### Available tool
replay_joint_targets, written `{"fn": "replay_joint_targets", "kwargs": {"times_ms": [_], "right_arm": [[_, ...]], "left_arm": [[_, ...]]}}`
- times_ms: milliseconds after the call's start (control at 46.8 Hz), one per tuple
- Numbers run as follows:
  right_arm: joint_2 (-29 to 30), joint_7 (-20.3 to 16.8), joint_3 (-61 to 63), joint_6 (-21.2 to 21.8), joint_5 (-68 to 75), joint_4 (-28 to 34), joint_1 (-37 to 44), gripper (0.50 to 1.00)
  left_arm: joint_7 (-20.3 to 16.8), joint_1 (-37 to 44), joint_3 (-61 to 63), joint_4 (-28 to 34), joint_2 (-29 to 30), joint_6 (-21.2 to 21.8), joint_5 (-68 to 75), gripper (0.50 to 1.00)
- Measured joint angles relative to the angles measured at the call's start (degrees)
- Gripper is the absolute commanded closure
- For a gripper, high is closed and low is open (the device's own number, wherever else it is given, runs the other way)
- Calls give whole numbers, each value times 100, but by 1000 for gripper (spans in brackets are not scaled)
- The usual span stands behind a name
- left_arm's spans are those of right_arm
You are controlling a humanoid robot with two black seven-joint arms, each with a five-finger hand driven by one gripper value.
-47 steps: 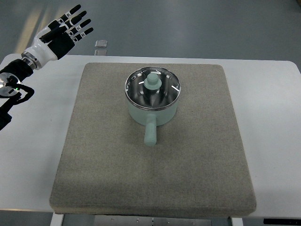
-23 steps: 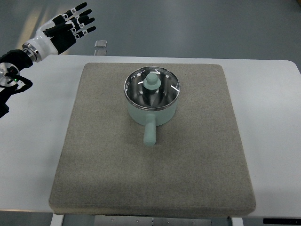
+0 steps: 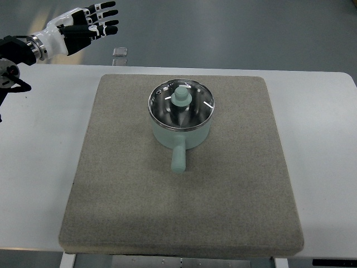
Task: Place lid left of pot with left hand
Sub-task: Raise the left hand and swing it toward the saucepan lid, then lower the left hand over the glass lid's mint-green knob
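1. Nearest the robot's side, the grey mat (image 3: 139, 212) lies bare, a wide square pad on the white table (image 3: 39, 167).
2. Moving up, here's the pot's handle (image 3: 178, 158), its long axis pointing straight back toward the robot.
3. Then the mint-green pot (image 3: 181, 133) itself, sitting around the middle of the mat's far half, upright.
4. And the lid (image 3: 181, 106) is on it, seated flat on the rim, its pale green knob (image 3: 181, 95) standing up at the centre. Nothing lifted yet!
5. Farthest off, up in the far-left corner, hangs the left hand (image 3: 78, 25), beyond the table edge, fingers (image 3: 106, 17) stretched out and spread, holding nothing at all.
6. Here's the key line: the knob lies to the hand's right and nearer the robot, well apart from it. By my reckoning the hand must travel right and down to reach it. No right arm in sight, so the left is the only candidate.
7. A small clear object (image 3: 120, 52) sits past the table's far edge.
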Motion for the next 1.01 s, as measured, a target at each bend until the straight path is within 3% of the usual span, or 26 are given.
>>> {"fn": "replay_joint_targets", "kwargs": {"times_ms": [150, 428, 770, 1005], "right_arm": [[0, 0, 0, 0, 0, 0, -1, 579], [0, 0, 0, 0, 0, -1, 1, 579], [0, 0, 0, 0, 0, 0, 0, 579], [0, -1, 0, 0, 0, 0, -3, 579]], "left_arm": [[-292, -225, 34, -20, 40, 4, 1054, 506], [-357, -687, 229, -88, 50, 35, 2454, 506], [-358, -1153, 1025, -1390, 231, 8, 3862, 506], [-357, -1698, 1560, -1753, 163, 8, 4700, 506]]}}
